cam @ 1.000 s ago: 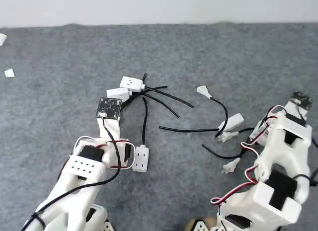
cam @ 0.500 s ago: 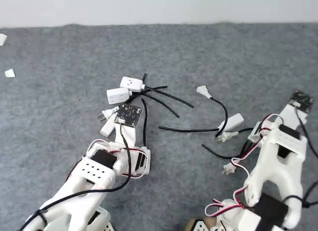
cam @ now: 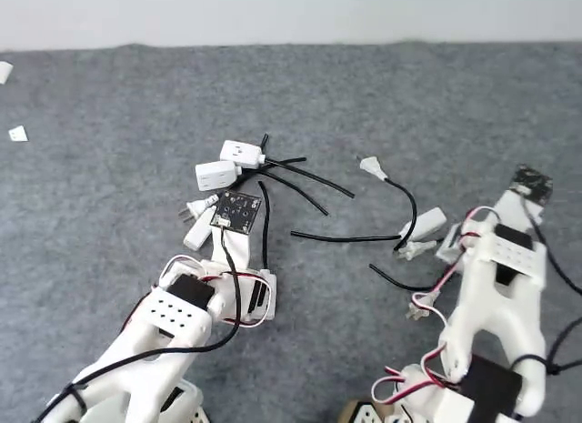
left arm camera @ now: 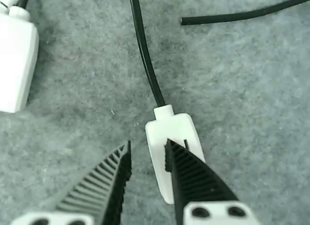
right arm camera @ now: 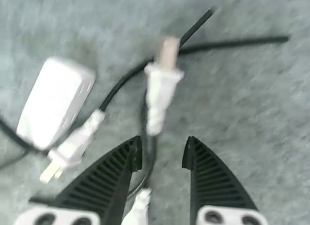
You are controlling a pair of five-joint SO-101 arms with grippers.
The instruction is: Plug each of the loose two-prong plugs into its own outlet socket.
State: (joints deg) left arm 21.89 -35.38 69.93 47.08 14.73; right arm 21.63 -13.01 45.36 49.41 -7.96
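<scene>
My left gripper (left arm camera: 147, 152) is open low over the carpet; one finger (left arm camera: 191, 179) lies over a white outlet socket (left arm camera: 172, 133) on a black cord (left arm camera: 145, 60), the other finger is beside it. My right gripper (right arm camera: 163, 143) hangs open just short of a white two-prong plug (right arm camera: 159, 94), prongs pointing away. Near it lie another socket (right arm camera: 53, 104) and a second plug (right arm camera: 72, 150). In the high view, two more sockets (cam: 241, 152) (cam: 216, 175) and loose plugs (cam: 194, 207) (cam: 371, 168) lie mid-table.
Black cords (cam: 309, 177) cross the grey carpet (cam: 409, 105) between the two arms. A further socket (left arm camera: 14, 65) lies close to my left gripper. Two small white scraps (cam: 16, 133) sit at the far left. The back of the carpet is bare.
The left arm swung right over the socket on the black cord, uncovering a plug and another socket, then held still. The right arm moved left and forward toward the plugs by the right-hand socket.
</scene>
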